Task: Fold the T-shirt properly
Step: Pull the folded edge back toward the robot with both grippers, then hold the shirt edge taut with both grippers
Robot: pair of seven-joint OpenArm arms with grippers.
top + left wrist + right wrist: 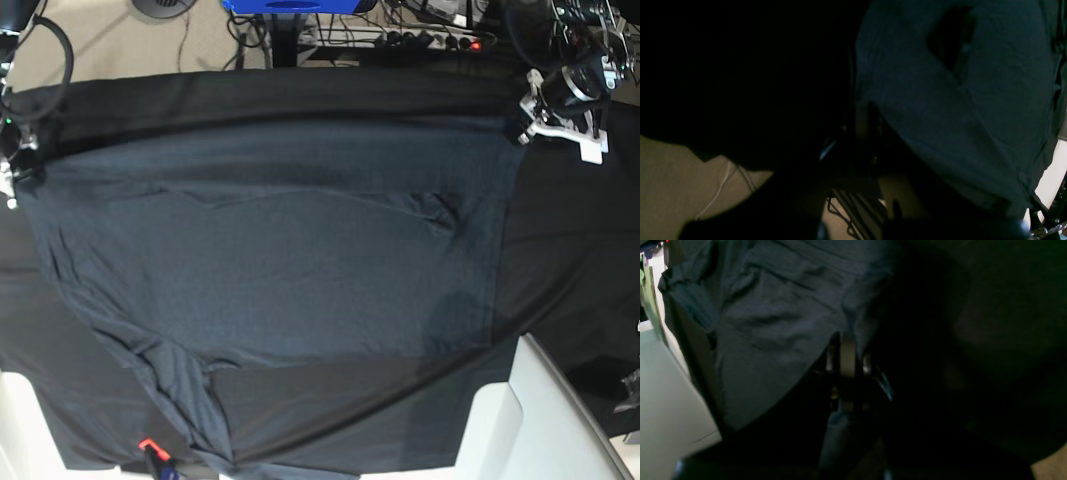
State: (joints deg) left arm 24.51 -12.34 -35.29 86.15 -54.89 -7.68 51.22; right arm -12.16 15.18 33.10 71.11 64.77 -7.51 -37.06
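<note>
Slippage risk: each tool pinches only a thin corner of the T-shirt [270, 250], so a jerk or uneven pull could free an edge and skew the fold. Left tool [528, 118] and right tool [14, 170], both clenched on fabric, hold it stretched over the table [580, 260], arms spread wide apart.

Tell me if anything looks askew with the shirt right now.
Yes. The T-shirt is stretched between the left gripper and right gripper, but its lower left corner trails in a crumpled tail, and a fold ridge crosses its upper middle.
</note>
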